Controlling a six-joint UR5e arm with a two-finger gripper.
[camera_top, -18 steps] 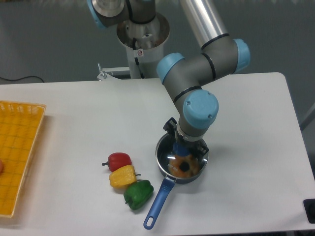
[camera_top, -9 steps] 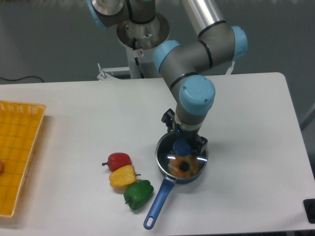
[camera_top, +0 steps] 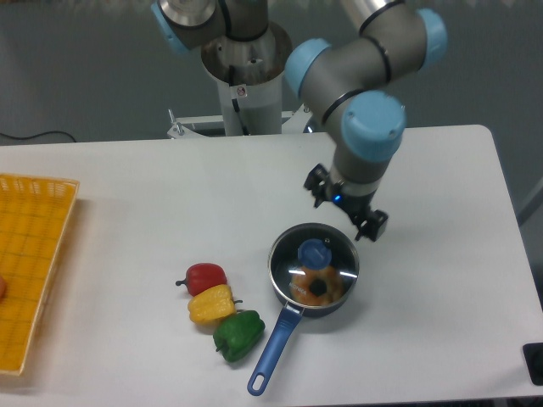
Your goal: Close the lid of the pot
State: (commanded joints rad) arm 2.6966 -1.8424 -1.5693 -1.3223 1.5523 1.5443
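Lid (camera_top: 315, 264) seated on pot (camera_top: 299, 306), frame centre. Gripper (camera_top: 346, 209) just above-right, fingers wide, holding nothing.

Room around the covered pot
Three peppers (camera_top: 216, 312) crowd the pot (camera_top: 313, 281) on its left; the gripper (camera_top: 349, 209) hangs above its far rim.

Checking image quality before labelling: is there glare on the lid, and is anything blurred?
Fixed camera: white glare streaks cross the glass lid, partly veiling the orange contents of the pot; the gripper looks slightly soft, and the peppers are sharp.
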